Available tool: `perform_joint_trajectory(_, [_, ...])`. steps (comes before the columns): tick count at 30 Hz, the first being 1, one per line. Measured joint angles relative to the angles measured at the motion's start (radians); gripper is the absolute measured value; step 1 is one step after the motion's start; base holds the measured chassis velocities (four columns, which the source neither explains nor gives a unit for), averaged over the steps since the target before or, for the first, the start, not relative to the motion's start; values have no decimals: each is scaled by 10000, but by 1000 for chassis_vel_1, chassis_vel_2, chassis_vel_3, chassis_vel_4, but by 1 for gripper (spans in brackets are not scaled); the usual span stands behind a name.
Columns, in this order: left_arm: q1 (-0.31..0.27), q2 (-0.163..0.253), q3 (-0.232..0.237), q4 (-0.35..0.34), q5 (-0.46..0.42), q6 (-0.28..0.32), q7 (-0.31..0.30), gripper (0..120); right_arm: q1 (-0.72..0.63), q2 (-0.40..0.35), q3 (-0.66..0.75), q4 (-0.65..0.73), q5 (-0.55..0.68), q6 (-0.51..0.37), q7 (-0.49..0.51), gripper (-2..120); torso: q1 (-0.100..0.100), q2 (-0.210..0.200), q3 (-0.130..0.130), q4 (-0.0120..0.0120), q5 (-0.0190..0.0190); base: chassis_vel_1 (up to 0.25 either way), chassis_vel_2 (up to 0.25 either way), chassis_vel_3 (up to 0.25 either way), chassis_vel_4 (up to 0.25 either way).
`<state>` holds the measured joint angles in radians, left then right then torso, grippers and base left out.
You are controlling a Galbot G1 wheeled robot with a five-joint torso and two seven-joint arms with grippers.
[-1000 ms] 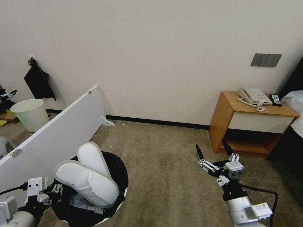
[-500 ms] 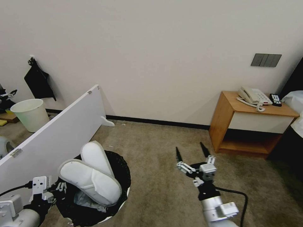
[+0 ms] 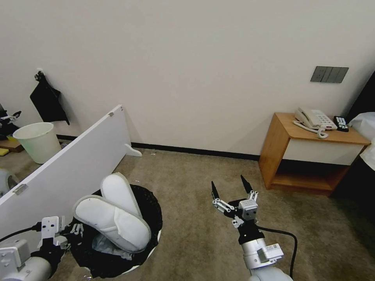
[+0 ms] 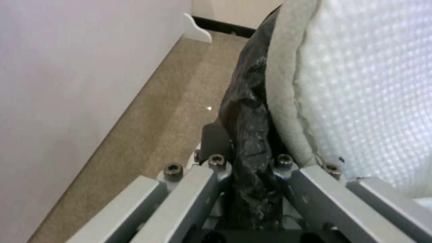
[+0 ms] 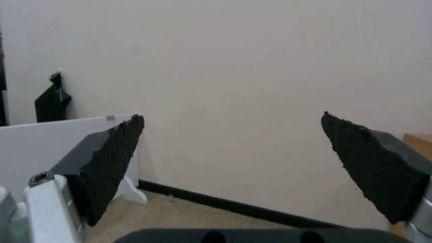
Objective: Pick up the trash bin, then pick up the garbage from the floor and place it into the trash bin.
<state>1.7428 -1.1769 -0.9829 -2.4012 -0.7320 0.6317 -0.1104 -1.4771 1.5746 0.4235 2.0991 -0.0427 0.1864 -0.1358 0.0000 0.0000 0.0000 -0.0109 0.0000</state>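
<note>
Black crinkly bag-lined round trash bin (image 3: 144, 218), two white slippers (image 3: 113, 218) inside | left gripper (image 4: 245, 162) clamps its thin, slippery rim | right gripper (image 3: 229, 187) spread wide, empty, well right | light load; pinch rim firmly

I see the trash bin (image 3: 146, 218), round and lined with crinkly black plastic, just beside the white board (image 3: 70, 168). Two white slippers (image 3: 113, 218) lie crossed across its mouth, sticking up above the rim.
</note>
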Motion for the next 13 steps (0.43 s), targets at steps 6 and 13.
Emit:
perform_joint_trajectory(6, [-80, 15, 14, 17, -3, 0, -12, 3, -58, -3, 32, 12, 0, 17, -27, 100, 0, 0, 0, -1, 0, 0, 0, 0, 0])
perform_joint_trajectory(13, [-105, 37, 14, 35, -14, 0, -20, 3, -108, 83, 33, 11, -17, 60, -57, 100, 0, 0, 0, 0, 0, 0, 0, 0, 0])
